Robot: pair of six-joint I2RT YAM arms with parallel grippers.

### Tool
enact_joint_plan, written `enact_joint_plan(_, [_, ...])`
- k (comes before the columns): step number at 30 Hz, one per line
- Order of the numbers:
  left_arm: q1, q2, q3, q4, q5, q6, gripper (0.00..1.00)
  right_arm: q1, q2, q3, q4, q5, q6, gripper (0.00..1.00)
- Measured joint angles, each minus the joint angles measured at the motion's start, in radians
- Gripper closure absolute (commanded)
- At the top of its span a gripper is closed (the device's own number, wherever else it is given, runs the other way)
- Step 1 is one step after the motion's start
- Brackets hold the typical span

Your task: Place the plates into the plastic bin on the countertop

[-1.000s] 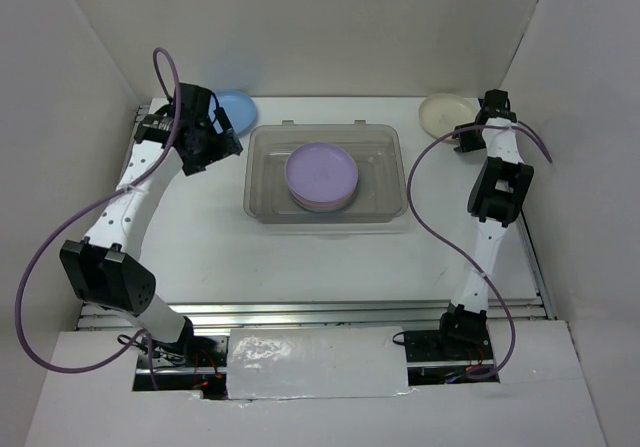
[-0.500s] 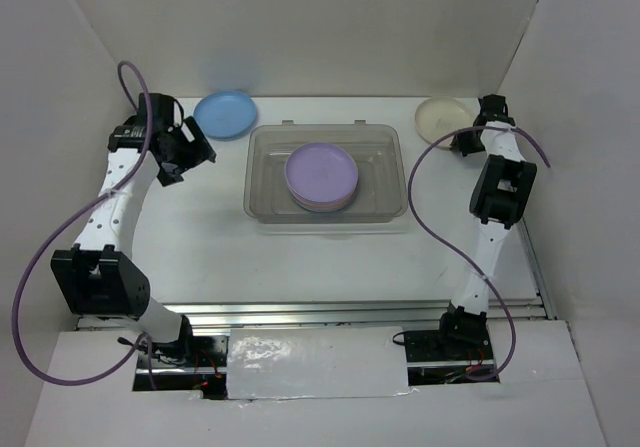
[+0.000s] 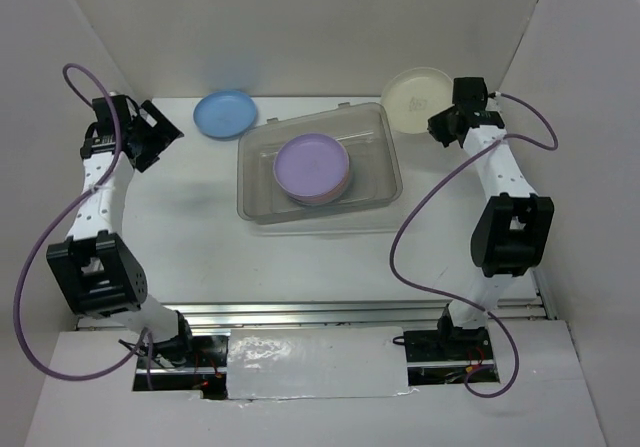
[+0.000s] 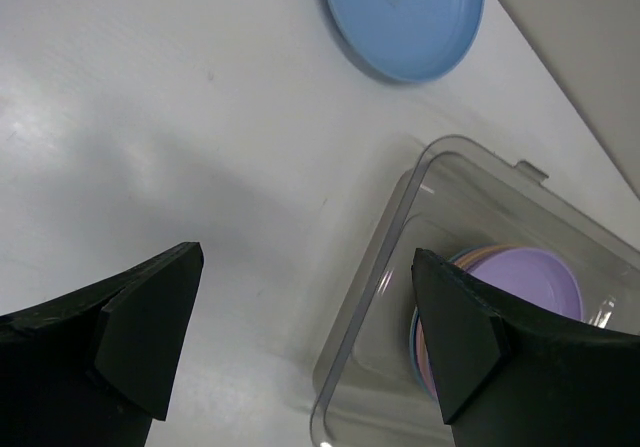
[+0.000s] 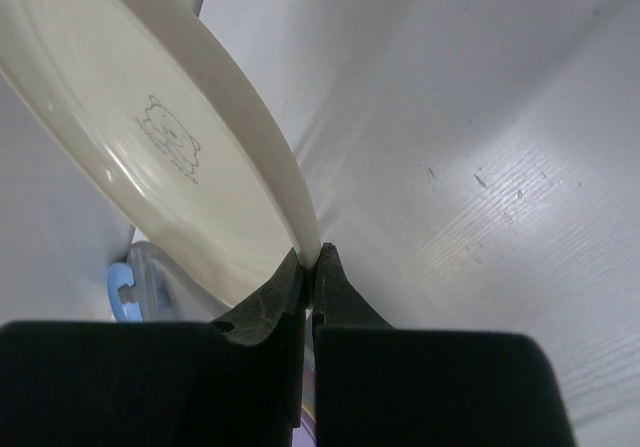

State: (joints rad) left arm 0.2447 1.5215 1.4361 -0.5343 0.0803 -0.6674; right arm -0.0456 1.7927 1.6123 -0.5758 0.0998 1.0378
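Since the earlier frames the left arm has drawn back to the left edge of the countertop (image 3: pixel 200 237). The right arm has raised the cream plate (image 3: pixel 417 97) at the far right corner. The plastic bin (image 3: pixel 320 219) has also turned, and it now sits askew with its right end nearer the far edge than its left.

Right gripper (image 3: pixel 445 124): the fingers are pressed together on the rim of the cream plate. The wrist view confirms the pinch, with both fingers (image 5: pixel 270 302) meeting on the plate's edge (image 5: pixel 150 147). The plate is tilted and held off the surface. From above it appears just beside the bin's far right corner. A small printed mark shows on its face.

Left gripper (image 3: pixel 150 135): the fingers are spread and hold nothing. It is positioned well apart from the bin, near the far left corner. In its wrist view the two fingertips (image 4: pixel 160 307) frame bare countertop and the bin's near wall (image 4: pixel 385 257).

Blue plate (image 3: pixel 224 113): it lies flat on the countertop by the far edge, left of centre and near the bin's far left corner without touching it. It also appears in the left wrist view (image 4: pixel 405 12).

Bin contents: a lavender plate (image 3: pixel 311 164) tops a stack roughly in the middle of the bin. A pink rim shows beneath it. The wrist view (image 4: pixel 535 282) shows further edges under it, but their number cannot be determined.
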Motion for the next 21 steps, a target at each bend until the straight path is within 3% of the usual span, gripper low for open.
enact_joint_plan(4, [0.023, 0.186, 0.005, 0.166, 0.071, -0.024, 0.01, 0.039, -0.016, 0.002, -0.017, 0.024, -0.038, 1.0])
enact_joint_plan(10, [0.019, 0.453, 0.058, 0.249, 0.158, -0.047, 0.01, 0.058, 0.006, -0.021, -0.081, 0.059, -0.06, 1.0])
enact_joint_plan(15, [-0.001, 0.404, -0.033, 0.274, 0.161, -0.047, 0.01, -0.026, 0.0, -0.105, -0.063, 0.051, -0.039, 1.0])
enact_joint_plan(21, [0.018, 0.301, -0.045, 0.272, 0.138, -0.034, 0.01, -0.145, -0.002, -0.077, -0.061, 0.05, -0.033, 1.0])
